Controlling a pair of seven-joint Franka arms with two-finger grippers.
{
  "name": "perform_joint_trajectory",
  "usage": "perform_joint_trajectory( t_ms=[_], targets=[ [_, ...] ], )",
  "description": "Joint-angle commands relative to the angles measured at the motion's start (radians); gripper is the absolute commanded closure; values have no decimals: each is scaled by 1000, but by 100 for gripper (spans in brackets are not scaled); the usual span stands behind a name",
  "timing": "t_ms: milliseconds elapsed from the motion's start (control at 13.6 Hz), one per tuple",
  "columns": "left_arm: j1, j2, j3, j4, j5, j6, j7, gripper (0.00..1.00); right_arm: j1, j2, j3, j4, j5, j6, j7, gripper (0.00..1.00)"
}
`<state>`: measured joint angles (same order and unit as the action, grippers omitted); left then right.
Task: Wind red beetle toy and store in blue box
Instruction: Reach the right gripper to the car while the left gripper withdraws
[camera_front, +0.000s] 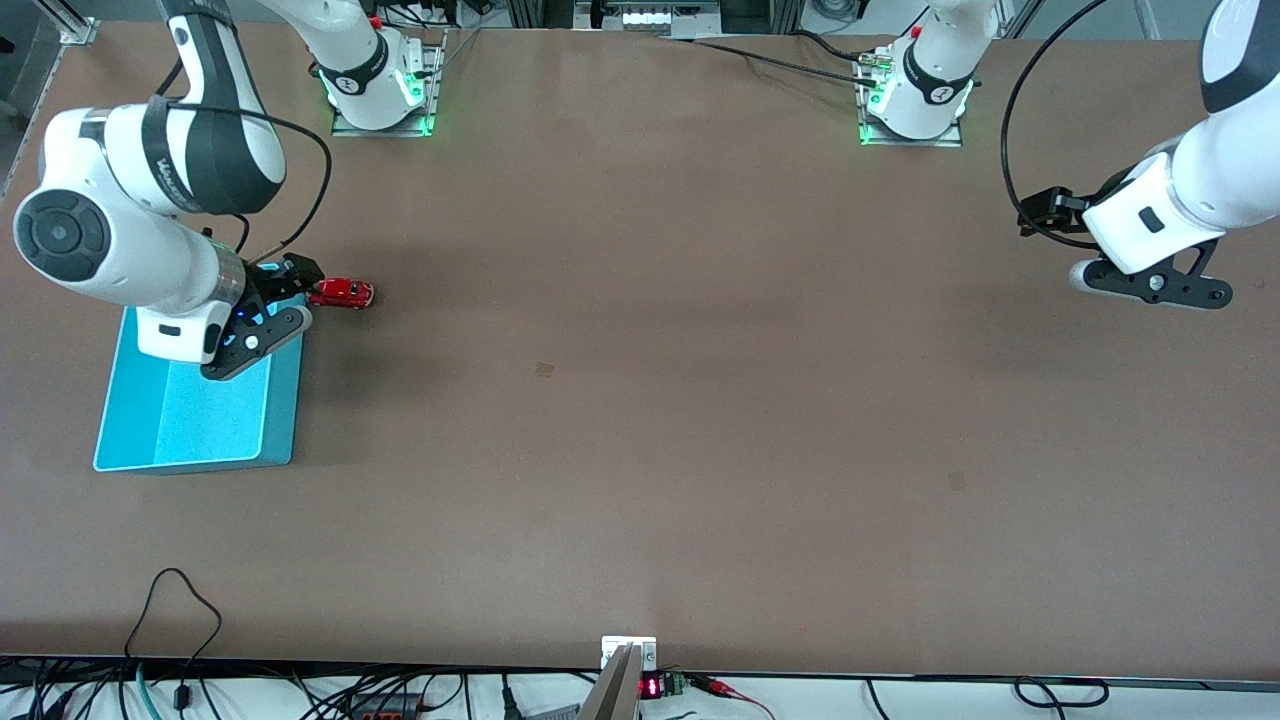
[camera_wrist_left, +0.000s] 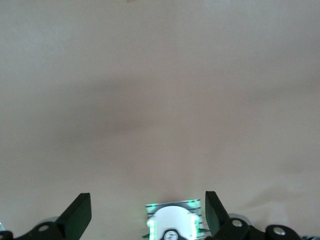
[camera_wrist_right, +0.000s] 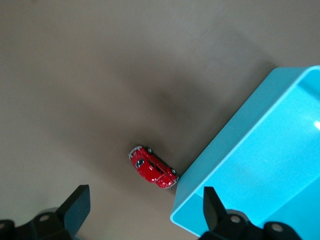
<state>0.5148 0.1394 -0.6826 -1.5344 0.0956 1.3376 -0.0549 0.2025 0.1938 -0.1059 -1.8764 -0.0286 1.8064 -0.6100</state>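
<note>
Red beetle toy (camera_wrist_right: 153, 167) untouched; jaws wide.

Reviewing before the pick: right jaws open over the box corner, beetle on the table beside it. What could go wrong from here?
1. The beetle sits right at the box corner; a finger of the open right gripper could land on the box wall and shove it.
2. The beetle is tiny and on wheels; an off-centre close may roll it away.
3. The left gripper waits open over bare table at its own end, so a winding handover needs a long reach.
</note>
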Motion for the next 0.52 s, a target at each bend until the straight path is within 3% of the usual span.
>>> perform_joint_trajectory(
  t_ms=[0,74,295,442],
  targets=[
    [-31,52,-6,87,-14,-20,-86,0,-52,-66,8,-150,7,60,-204,0],
    [-35,71,-8,126,-8,-26,-88,0,-66,-65,8,-176,7,86,-279,0],
    [-65,71,4,123,-10,-18,-86,0,-63,-74,9,-301,-1,215,-417,0],
    [-131,49,98,106,-13,0,-85,0,-63,-91,31,-383,-5,282,-474,0]
  ],
)
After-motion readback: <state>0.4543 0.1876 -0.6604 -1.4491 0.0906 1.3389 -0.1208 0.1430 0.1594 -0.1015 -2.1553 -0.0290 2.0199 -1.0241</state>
